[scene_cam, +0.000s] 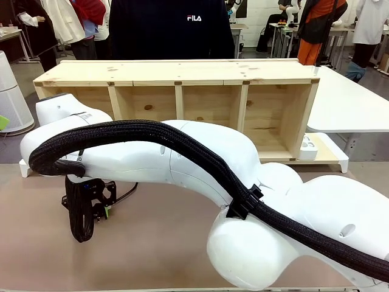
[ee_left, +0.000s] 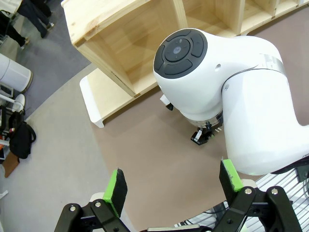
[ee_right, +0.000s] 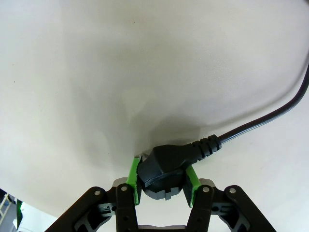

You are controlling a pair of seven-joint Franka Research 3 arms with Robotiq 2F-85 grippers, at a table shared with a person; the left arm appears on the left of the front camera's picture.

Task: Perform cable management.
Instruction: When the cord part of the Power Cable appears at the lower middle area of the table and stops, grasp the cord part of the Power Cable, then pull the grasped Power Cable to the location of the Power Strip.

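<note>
The right gripper (ee_right: 163, 166) is clamped on the plug (ee_right: 161, 176), with a green pad pressed against each of its sides, close over the table (ee_right: 96, 72). From the plug, the cable (ee_right: 270, 113) leads out past one finger and curves away across the tabletop. The left gripper (ee_left: 173, 181) stands spread wide, gripping nothing. Beyond its fingers are the right arm (ee_left: 241, 96) and a wooden shelf (ee_left: 111, 43).

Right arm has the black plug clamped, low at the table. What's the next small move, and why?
Probably lift a little, straight up. The right arm's jaws are shut on the black round plug, low over the table, and the thin black cord trails off across it. Clearing the surface first should avoid dragging.
</note>
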